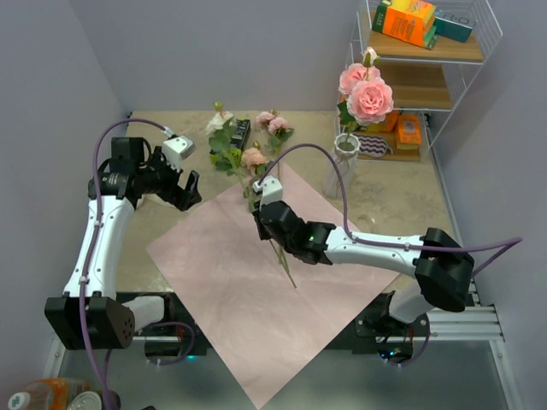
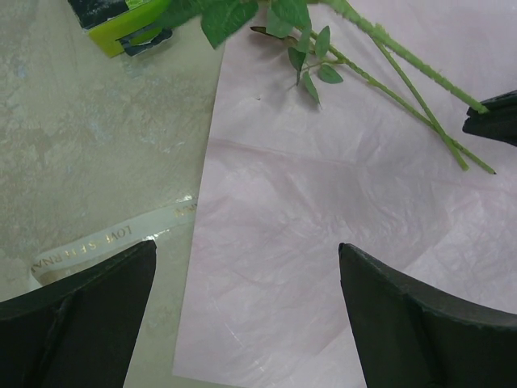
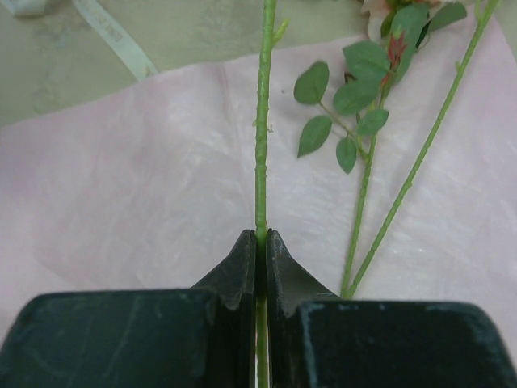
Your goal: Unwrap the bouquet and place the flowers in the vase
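The vase [image 1: 344,154] stands near the table's [image 1: 410,192] far right corner with two pink blooms [image 1: 366,92] in it. The right claw [image 3: 260,242] is clamped on one green stem [image 3: 261,121] over the spread paper [image 1: 248,290]. Other flowers [image 1: 275,124] lie by its far corner, and the left claw [image 2: 246,252] gapes wide over its left edge, beside the ribbon [image 2: 105,242].

The left arm [image 1: 101,226] and right arm [image 1: 367,246] share glossy white tubular links [image 1: 85,265], chunky black joint housings [image 1: 444,269], thin lilac cables [image 1: 137,123] running along them, small white wrist camera blocks [image 1: 177,147] and matte black wedge-shaped fingers [image 2: 420,323].
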Robot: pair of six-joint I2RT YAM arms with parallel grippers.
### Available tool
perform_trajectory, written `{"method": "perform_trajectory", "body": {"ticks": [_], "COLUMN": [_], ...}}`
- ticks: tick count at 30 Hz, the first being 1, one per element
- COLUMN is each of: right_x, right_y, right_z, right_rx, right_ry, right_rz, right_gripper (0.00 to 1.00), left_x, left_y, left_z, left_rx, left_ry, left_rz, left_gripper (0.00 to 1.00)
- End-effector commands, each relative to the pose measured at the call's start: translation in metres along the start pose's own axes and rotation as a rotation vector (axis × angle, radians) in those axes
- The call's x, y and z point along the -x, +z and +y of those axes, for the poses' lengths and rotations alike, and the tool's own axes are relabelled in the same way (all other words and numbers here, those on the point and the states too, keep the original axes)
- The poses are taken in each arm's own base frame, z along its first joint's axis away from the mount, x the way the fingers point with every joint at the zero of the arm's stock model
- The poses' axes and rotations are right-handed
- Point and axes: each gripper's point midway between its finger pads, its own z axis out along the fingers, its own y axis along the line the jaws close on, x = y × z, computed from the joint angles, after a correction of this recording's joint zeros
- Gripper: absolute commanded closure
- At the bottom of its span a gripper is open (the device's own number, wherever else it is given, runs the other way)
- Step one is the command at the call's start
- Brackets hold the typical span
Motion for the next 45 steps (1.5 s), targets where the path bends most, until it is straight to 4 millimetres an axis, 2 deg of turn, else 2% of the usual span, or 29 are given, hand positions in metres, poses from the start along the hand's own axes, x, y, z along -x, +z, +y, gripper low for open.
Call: {"method": "perform_trajectory", "body": {"ticks": [1,5,9,16,21,23,24,25,26,28,29,30,32,36,40,44,45], "right_x": [-0.029,-0.064,-0.077,-0.098,-0.110,-0.115,-0.116,-0.112,-0.118,-0.110,-0.115,-0.105,-0.099,-0.082,-0.079,-0.080,-0.073], "right_y": [-0.006,0.000,0.003,0.009,0.020,0.028,0.030,0.033,0.038,0.046,0.051,0.058,0.066,0.094,0.114,0.125,0.128], "right_z": [0.001,0.002,0.006,0.019,0.025,0.027,0.029,0.033,0.034,0.039,0.038,0.042,0.044,0.037,0.027,0.034,0.037], "right_rx": [-0.009,-0.051,-0.051,-0.009,-0.004,-0.011,-0.011,-0.003,-0.006,-0.009,-0.015,-0.013,-0.007,-0.014,-0.004,0.033,0.037], "right_ry": [-0.053,-0.111,-0.115,-0.117,-0.133,-0.142,-0.146,-0.144,-0.162,-0.174,-0.197,-0.190,-0.197,-0.157,-0.110,-0.102,-0.098], "right_rz": [0.052,0.137,0.169,0.228,0.264,0.276,0.277,0.269,0.280,0.265,0.274,0.259,0.254,0.243,0.270,0.283,0.273], "right_gripper": [1.00,1.00,1.00,1.00,1.00,0.84,0.67,0.60,0.55,0.51,0.51,0.50,0.50,0.50,0.50,0.51,0.52], "left_x": [0.029,0.049,0.067,0.067,0.063,0.062,0.062,0.062,0.060,0.058,0.055,0.053,0.053,0.053,0.055,0.057,0.057], "left_y": [-0.018,-0.033,-0.042,-0.048,-0.050,-0.051,-0.051,-0.051,-0.050,-0.050,-0.049,-0.049,-0.050,-0.053,-0.058,-0.062,-0.062], "left_z": [0.002,0.004,0.014,0.046,0.052,0.054,0.054,0.054,0.053,0.055,0.054,0.054,0.053,0.053,0.053,0.053,0.053], "left_rx": [0.046,0.094,0.157,0.242,0.243,0.238,0.234,0.223,0.217,0.215,0.209,0.205,0.199,0.198,0.197,0.189,0.190], "left_ry": [0.018,0.006,-0.006,-0.126,-0.138,-0.159,-0.164,-0.169,-0.173,-0.176,-0.178,-0.179,-0.167,-0.162,-0.143,-0.136,-0.139], "left_rz": [-0.099,-0.169,-0.238,-0.247,-0.247,-0.252,-0.251,-0.253,-0.246,-0.241,-0.232,-0.228,-0.228,-0.222,-0.220,-0.220,-0.220], "left_gripper": [0.01,0.01,0.01,0.01,0.01,0.01,0.01,0.01,0.01,0.01,0.01,0.01,0.01,0.01,0.01,0.01,0.01]}}
